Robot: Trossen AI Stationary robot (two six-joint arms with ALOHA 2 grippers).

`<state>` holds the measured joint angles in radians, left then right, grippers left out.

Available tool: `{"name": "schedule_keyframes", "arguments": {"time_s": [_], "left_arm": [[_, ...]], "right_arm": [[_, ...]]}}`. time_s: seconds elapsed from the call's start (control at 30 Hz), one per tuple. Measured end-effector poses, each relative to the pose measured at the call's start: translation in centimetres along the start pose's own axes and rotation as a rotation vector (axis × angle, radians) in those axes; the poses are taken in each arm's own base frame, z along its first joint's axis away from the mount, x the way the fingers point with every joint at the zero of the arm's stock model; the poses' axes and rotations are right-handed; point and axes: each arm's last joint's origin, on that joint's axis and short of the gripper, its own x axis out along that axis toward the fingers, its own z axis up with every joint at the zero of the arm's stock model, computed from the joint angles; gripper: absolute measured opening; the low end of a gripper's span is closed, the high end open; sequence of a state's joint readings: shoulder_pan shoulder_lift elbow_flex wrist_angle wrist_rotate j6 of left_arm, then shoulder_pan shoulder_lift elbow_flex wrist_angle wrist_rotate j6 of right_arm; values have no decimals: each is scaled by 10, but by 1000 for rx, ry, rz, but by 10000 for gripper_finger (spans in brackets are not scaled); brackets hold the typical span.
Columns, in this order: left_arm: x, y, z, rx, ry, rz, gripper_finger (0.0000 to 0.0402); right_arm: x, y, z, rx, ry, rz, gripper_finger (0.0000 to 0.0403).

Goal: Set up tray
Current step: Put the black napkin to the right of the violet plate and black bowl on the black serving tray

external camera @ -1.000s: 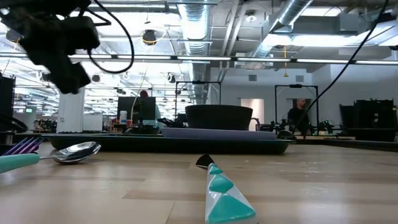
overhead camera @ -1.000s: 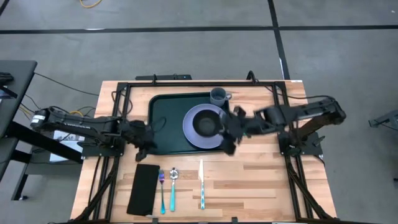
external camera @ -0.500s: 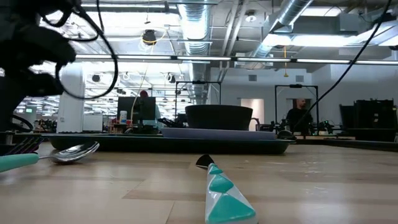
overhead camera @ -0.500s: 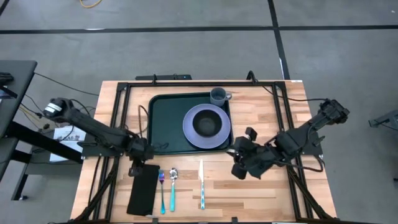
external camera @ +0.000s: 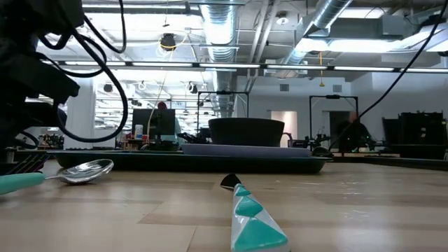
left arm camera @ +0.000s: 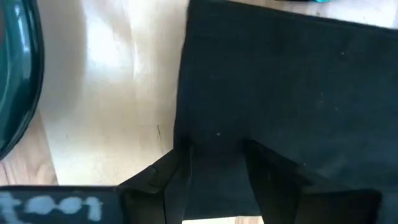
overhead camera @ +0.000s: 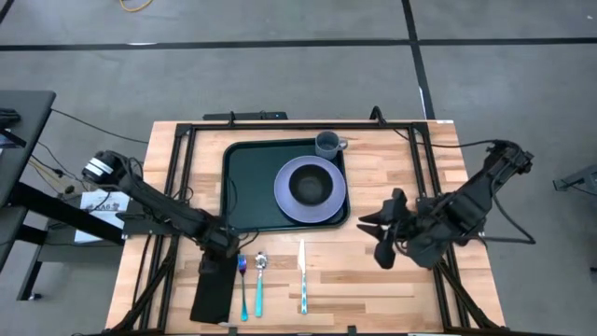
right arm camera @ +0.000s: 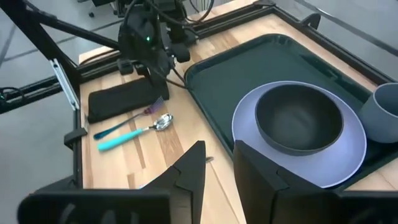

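Wooden tabletop (overhead camera: 373, 280) carries the tray (overhead camera: 244, 187) at its far middle, stiff, rimmed, loaded with breakables; best gripped by the rim. Left pincer (left arm camera: 214, 162) hangs spread over the limp napkin (overhead camera: 213, 294); right pincer (right arm camera: 217, 163) hovers slightly parted, empty.

Dark green rimmed tray (overhead camera: 247, 187) lies flat, just beside the left gripper (overhead camera: 221, 254), well apart from the right gripper (overhead camera: 381, 238)

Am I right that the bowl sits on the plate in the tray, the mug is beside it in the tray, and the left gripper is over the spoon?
Not quite. The high view shows the left gripper over the black napkin, not the spoon. The bowl, plate, mug and tray are as described.
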<state>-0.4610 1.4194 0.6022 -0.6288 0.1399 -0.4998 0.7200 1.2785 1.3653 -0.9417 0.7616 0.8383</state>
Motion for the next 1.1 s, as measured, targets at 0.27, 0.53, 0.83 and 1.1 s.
{"name": "schedule_keyframes", "arguments": {"time_s": [0.27,0.53,0.83,1.1], "left_arm": [[0,4,1,-23,-63,116,94],[0,4,2,-63,-77,134,9],[-14,6,-10,-194,-113,128,2],[-44,6,-32,-293,-202,143,1]], "right_arm": [[-3,-3,1,4,-2,1,71],[-3,-4,0,-7,6,-7,71],[-2,-7,-2,-34,25,-31,71],[-2,-9,-4,-52,39,-45,71]]}}
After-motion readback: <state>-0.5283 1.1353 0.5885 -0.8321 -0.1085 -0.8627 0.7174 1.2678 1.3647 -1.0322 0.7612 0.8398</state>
